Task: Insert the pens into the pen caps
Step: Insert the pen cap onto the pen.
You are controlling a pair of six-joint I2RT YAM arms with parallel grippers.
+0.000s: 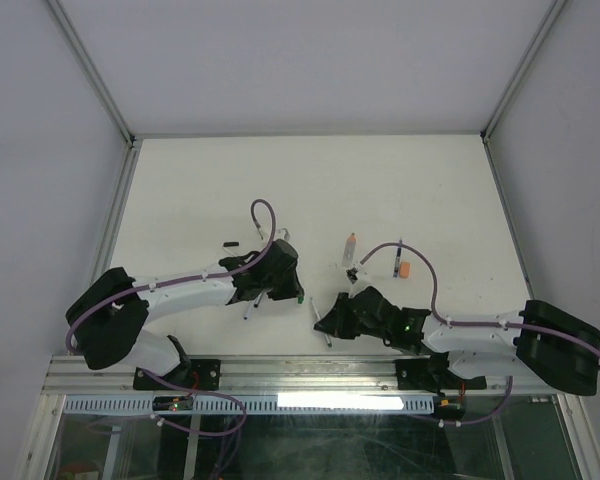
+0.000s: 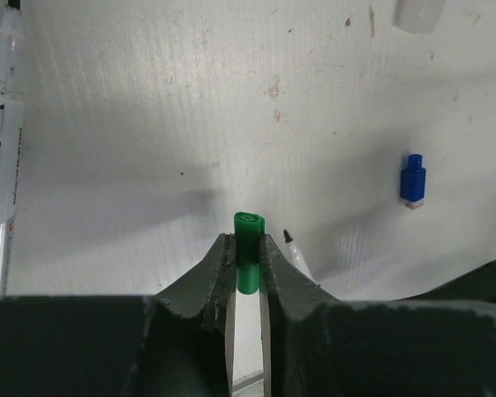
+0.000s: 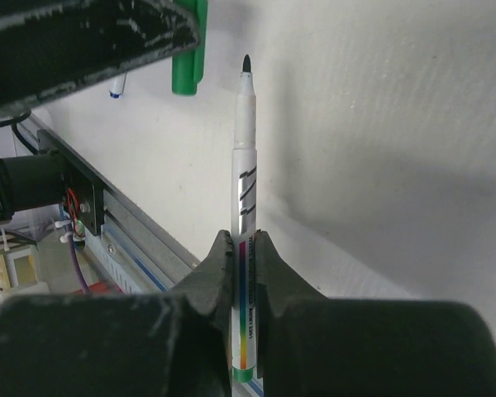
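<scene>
Just beside the green cap (image 2: 248,230), clamped in the left gripper (image 2: 246,248), hangs the tip of the pen (image 3: 244,157) the right gripper (image 3: 243,248) pinches. Centre that tip on the cap's mouth first, then push straight.

Print on pen (image 3: 245,178) illegible

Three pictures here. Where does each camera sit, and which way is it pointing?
Top external: above and behind, looking down on the table; the left arm and right arm show.
Left wrist: on the left arm, looking past the left gripper, shut on the green cap.
Right wrist: on the right arm, looking along the right gripper, shut on a pen.
Shared: both wrist views show the green cap.
</scene>
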